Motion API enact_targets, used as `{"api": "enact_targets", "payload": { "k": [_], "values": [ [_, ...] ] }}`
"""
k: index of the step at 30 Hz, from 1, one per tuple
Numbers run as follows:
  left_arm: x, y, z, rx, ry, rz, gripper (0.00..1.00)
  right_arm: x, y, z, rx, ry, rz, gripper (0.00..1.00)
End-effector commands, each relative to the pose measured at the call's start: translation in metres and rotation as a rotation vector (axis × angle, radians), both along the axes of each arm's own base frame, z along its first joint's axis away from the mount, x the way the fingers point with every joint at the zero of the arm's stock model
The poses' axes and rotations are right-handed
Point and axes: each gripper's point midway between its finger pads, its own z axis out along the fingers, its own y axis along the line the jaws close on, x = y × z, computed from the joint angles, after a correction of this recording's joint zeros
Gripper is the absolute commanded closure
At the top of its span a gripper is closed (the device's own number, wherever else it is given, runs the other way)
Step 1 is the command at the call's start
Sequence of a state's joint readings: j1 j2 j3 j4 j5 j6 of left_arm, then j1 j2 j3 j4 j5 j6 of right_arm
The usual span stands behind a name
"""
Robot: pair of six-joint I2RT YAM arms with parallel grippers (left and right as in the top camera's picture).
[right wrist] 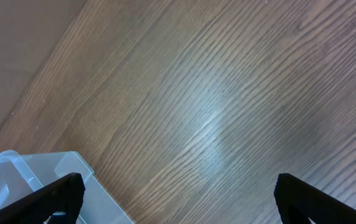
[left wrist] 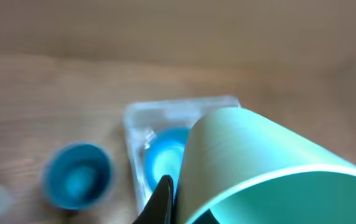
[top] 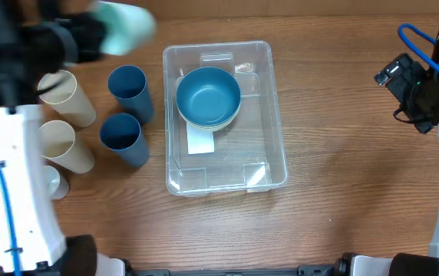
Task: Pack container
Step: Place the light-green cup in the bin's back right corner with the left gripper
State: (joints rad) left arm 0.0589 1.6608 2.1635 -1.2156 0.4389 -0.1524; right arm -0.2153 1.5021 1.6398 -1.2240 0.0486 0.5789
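On the middle of the table [top: 342, 192] stands the container [top: 273, 138], a blue bowl [top: 208, 96] in its far end. The left gripper [top: 97, 38] pinches a green cup [top: 123, 27] up over the far-left corner. The right gripper [right wrist: 178, 190] hangs spread and empty, well off to the right. To do it well: carry the cup over the free near end, lower it clear of the bowl, let go low. The cup is blurred, and only one finger shows beside it, so the grip's depth is unclear.

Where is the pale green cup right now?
The pale green cup is top left in the overhead view, held by the left end effector, left of the container.
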Motion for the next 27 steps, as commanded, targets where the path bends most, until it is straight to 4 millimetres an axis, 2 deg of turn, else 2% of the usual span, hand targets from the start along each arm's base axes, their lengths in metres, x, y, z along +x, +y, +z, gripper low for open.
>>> {"api": "enact_targets", "payload": {
  "k": [1, 2, 3, 6, 8, 10, 13, 17, 19, 22, 24, 27],
  "values": [
    [0.003, -0.095, -0.059, 0.227, 0.102, -0.179, 0.96, 0.0, 0.0, 0.004, -0.004, -0.014, -0.002, 0.0],
    [0.004, -0.124, -0.085, 0.285, 0.151, -0.228, 0.96, 0.0, 0.0, 0.004, -0.004, -0.014, -0.002, 0.0],
    [0.008, -0.139, -0.106, 0.327, 0.184, -0.252, 0.96, 0.0, 0.0, 0.004, -0.004, -0.014, -0.002, 0.0],
    [0.027, -0.193, -0.187, 0.38, 0.291, -0.343, 0.96, 0.0, 0.0, 0.004, -0.004, -0.014, -0.002, 0.0],
    [0.039, -0.213, -0.22, 0.398, 0.302, -0.367, 0.96, 0.0, 0.0, 0.004, -0.004, -0.014, -0.002, 0.0],
    [0.053, -0.225, -0.24, 0.402, 0.284, -0.372, 0.96, 0.0, 0.0, 0.004, -0.004, -0.014, -0.002, 0.0],
    [0.078, -0.229, -0.255, 0.424, 0.226, -0.337, 0.96, 0.0, 0.0, 0.004, -0.004, -0.014, -0.002, 0.0],
    [0.1, -0.226, -0.257, 0.488, 0.143, -0.313, 0.96, 0.0, 0.0, 0.004, -0.004, -0.014, -0.002, 0.0],
    [0.105, -0.225, -0.261, 0.499, 0.129, -0.316, 0.96, 0.0, 0.0, 0.004, -0.004, -0.014, -0.002, 0.0],
    [0.106, -0.225, -0.276, 0.512, 0.154, -0.322, 0.95, 0.0, 0.0, 0.004, -0.004, -0.014, -0.002, 0.0],
    [0.109, -0.223, -0.282, 0.516, 0.156, -0.323, 0.93, 0.0, 0.0, 0.004, -0.004, -0.014, -0.002, 0.0],
    [0.115, -0.225, -0.279, 0.507, 0.131, -0.316, 0.78, 0.0, 0.0, 0.004, -0.004, -0.014, -0.002, 0.0]
  ]
}}
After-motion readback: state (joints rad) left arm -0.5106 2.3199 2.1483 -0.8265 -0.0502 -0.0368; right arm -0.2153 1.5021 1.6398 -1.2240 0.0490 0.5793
